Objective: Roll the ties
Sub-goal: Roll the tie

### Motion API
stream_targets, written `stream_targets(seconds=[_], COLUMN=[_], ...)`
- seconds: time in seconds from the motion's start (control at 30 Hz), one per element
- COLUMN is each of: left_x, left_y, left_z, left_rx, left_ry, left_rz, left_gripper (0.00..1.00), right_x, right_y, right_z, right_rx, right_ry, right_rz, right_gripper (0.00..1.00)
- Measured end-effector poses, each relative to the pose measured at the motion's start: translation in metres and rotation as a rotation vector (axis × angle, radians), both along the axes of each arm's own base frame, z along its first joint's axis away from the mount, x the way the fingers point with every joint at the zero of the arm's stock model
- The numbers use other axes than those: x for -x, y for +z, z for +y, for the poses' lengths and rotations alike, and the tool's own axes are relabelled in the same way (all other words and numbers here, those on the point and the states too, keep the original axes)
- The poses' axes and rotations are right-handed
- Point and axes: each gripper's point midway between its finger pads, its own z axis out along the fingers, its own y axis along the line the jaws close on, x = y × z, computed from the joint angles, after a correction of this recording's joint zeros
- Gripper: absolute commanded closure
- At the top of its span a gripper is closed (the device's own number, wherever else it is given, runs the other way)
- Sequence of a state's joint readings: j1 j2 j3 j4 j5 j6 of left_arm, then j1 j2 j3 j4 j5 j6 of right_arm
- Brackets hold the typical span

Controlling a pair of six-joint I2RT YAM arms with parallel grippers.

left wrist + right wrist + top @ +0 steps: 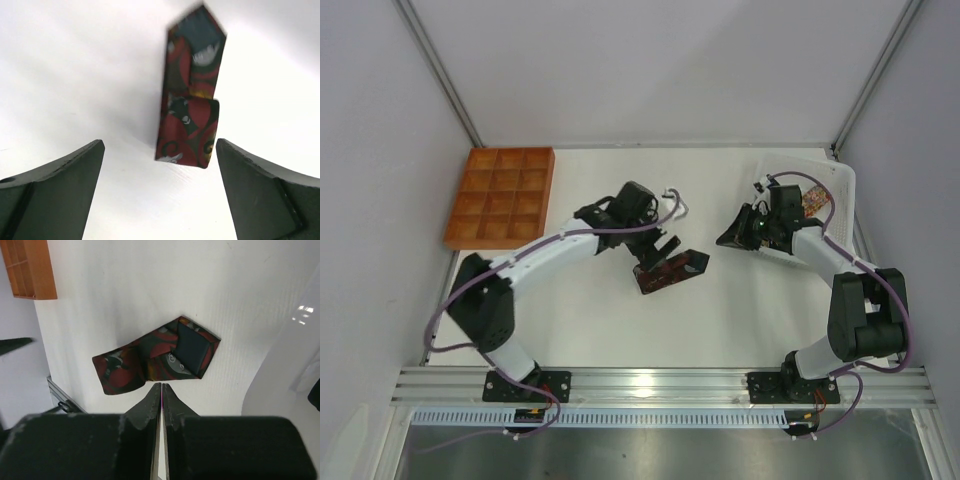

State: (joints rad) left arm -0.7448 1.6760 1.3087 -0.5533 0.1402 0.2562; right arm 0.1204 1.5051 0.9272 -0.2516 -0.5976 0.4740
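The partly folded tie (670, 270) lies near the middle of the worktop (620, 320), its long axis running mostly left to right between the spread, empty fingers of the left pincer (662, 246) just above it, while the right pincer (732, 238), clenched on nothing, hangs farther off toward the right edge.

Pale grey walls (650, 60) are closing in a white desk (590, 320) on three sides; an aluminium rail (660, 381) is running along its near edge under soft light.
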Motion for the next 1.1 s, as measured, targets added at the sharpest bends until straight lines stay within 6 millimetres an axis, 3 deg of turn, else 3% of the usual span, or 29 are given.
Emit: stream_targets(seconds=[0.13,0.2,0.33,0.43,0.57,0.7,0.77,0.97,1.1], left_x=[-0.005,0.001,0.018,0.036,0.051,0.051,0.046,0.034,0.030], left_y=[0.080,0.115,0.139,0.125,0.079,0.049,0.041,0.019,0.004], left_z=[0.013,0.026,0.052,0.058,0.063,0.070,0.072,0.060,0.054], left_rx=[0.202,0.331,0.500,0.569,0.552,0.537,0.562,0.617,0.612], left_ry=[0.109,0.208,0.376,0.460,0.560,0.653,0.694,0.757,0.783], left_rz=[-0.124,-0.139,-0.089,0.004,0.160,0.269,0.302,0.425,0.491], left_gripper=[0.00,0.00,0.05,0.08,0.17,0.08,0.02,0.00,0.01], right_x=[0.007,0.011,0.020,0.030,0.033,0.021,0.015,0.018,0.024], right_y=[-0.002,0.000,-0.001,0.000,0.019,0.034,0.030,-0.003,-0.016], right_z=[0.009,0.025,0.061,0.084,0.106,0.120,0.125,0.131,0.133], right_rx=[0.034,0.048,0.060,0.078,0.049,0.009,0.001,0.008,0.014], right_ry=[0.038,0.092,0.211,0.274,0.319,0.347,0.356,0.383,0.397], right_rz=[0.010,0.001,-0.010,-0.009,-0.034,-0.013,0.005,0.143,0.203], right_gripper=[0.86,0.83,0.79,0.80,0.88,0.93,0.93,0.95,0.96])
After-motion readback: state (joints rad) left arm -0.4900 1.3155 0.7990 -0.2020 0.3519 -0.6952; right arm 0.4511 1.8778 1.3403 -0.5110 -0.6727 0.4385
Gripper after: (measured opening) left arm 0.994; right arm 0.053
